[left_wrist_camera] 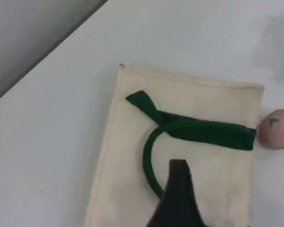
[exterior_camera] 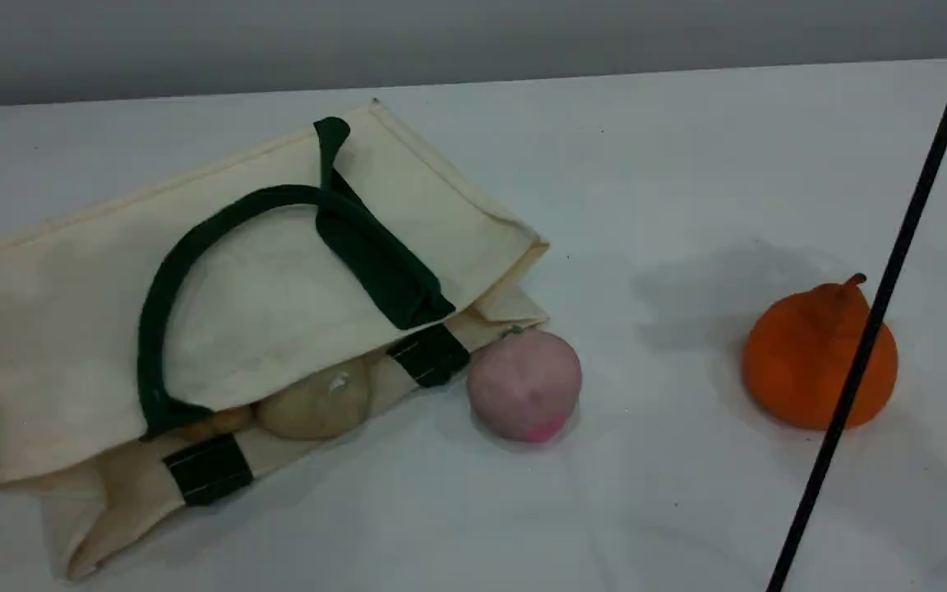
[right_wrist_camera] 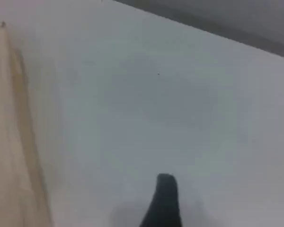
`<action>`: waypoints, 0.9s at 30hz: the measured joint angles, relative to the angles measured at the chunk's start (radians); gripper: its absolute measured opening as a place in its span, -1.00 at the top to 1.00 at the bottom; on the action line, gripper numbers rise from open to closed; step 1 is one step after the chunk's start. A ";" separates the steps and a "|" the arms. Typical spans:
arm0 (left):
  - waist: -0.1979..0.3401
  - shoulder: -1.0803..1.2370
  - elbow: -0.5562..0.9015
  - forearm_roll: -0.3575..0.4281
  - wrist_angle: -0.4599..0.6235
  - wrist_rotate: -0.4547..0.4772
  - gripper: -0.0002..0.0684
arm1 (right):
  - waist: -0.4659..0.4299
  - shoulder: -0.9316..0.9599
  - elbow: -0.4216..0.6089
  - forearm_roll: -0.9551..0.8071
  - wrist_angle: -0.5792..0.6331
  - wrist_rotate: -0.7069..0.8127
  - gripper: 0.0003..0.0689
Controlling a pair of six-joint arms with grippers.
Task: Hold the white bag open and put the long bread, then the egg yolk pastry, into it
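The white bag (exterior_camera: 54, 312) lies flat, top panel sagging onto the lower flap. Its mouth is only a low slit facing the near edge, plugged by the egg yolk pastry (exterior_camera: 316, 404) & a sliver of the long bread (exterior_camera: 223, 421). The handle strap (exterior_camera: 176, 256) loops loose over the top panel. The pink ball (exterior_camera: 524, 385) sits just beside the mouth's rt corner, blocking that side. Btwn it & the orange fruit (exterior_camera: 810, 358) the table (exterior_camera: 671, 164) is bare: a wide lane. A thin black rod (exterior_camera: 906, 222) slants across the rt side, crossing the fruit in scene view.

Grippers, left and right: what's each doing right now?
Left gripper: above the white bag, open or shut cannot be told.
Right gripper: open, holding nothing, over the table.
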 joint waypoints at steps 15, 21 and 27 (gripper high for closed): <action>0.000 -0.174 0.000 0.082 0.004 -0.193 -0.58 | 0.003 -0.264 -0.031 -0.005 0.202 -0.077 -0.68; 0.000 -0.293 0.000 0.173 0.005 -0.312 -0.58 | 0.003 -0.484 -0.031 0.127 0.266 -0.220 -0.62; 0.000 -0.435 0.051 0.171 0.005 -0.345 -0.58 | 0.003 -0.682 -0.029 0.301 0.373 -0.401 -0.62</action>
